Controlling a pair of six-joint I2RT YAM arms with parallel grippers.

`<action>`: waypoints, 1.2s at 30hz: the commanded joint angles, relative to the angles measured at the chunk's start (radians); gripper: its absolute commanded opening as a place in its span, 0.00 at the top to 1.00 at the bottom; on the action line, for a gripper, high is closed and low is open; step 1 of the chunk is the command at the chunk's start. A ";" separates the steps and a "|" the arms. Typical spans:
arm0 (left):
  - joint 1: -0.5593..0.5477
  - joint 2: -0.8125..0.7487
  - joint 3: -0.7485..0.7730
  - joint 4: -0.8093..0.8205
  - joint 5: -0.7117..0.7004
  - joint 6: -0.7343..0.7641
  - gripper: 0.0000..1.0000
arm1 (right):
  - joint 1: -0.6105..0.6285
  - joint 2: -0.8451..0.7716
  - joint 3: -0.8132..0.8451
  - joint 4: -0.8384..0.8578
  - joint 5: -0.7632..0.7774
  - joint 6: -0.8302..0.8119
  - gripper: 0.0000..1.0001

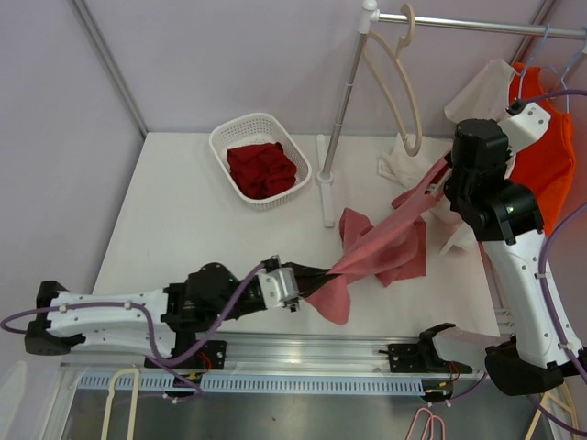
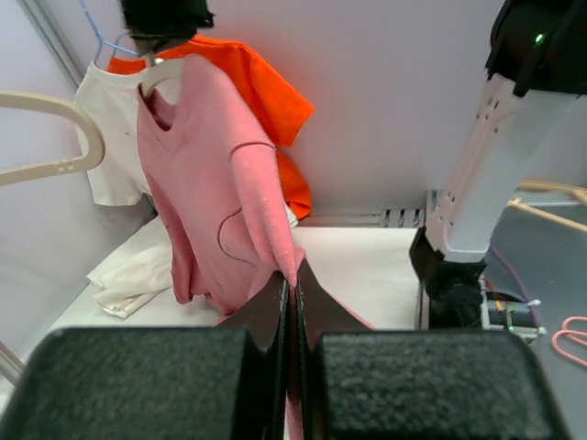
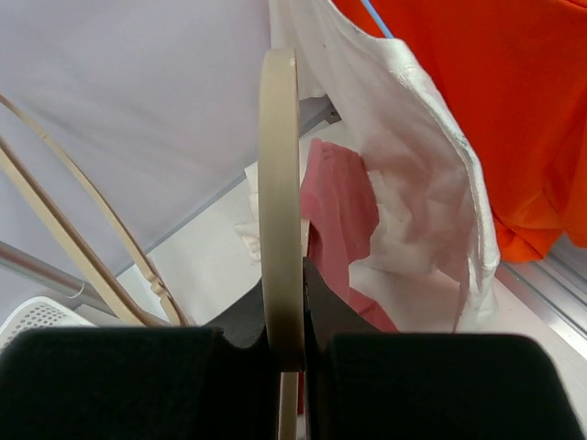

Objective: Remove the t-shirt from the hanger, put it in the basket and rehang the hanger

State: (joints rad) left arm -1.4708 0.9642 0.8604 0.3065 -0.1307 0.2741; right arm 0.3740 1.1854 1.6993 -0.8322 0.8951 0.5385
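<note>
The pink t-shirt (image 1: 385,243) is stretched slantwise over the table between my two grippers. My left gripper (image 1: 316,273) is shut on its lower edge, high above the table's front; the left wrist view shows the fabric pinched between the jaws (image 2: 293,280). My right gripper (image 1: 448,176) is raised at the right and shut on the cream hanger (image 3: 280,174) that carries the shirt's neck. In the left wrist view the shirt (image 2: 215,192) hangs from that hanger (image 2: 160,73) under the right gripper. In the right wrist view the pink fabric (image 3: 339,206) shows just behind the hanger.
A white basket (image 1: 234,137) with dark red clothes stands at the back. A rack pole (image 1: 341,110) and rail (image 1: 477,23) carry an empty cream hanger (image 1: 396,78), a white shirt (image 1: 481,87) and an orange t-shirt (image 1: 546,160). White cloth (image 1: 402,160) lies on the table.
</note>
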 commanded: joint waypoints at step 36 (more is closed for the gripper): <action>0.291 0.422 0.124 -0.148 0.177 -0.536 0.99 | -0.049 -0.052 0.161 -0.082 -0.349 -0.063 1.00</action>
State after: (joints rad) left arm -1.2320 1.3052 0.8062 0.2314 0.0631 -0.1570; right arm 0.3237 1.1873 1.7550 -0.8822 0.6056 0.5251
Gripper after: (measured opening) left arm 0.012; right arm 0.094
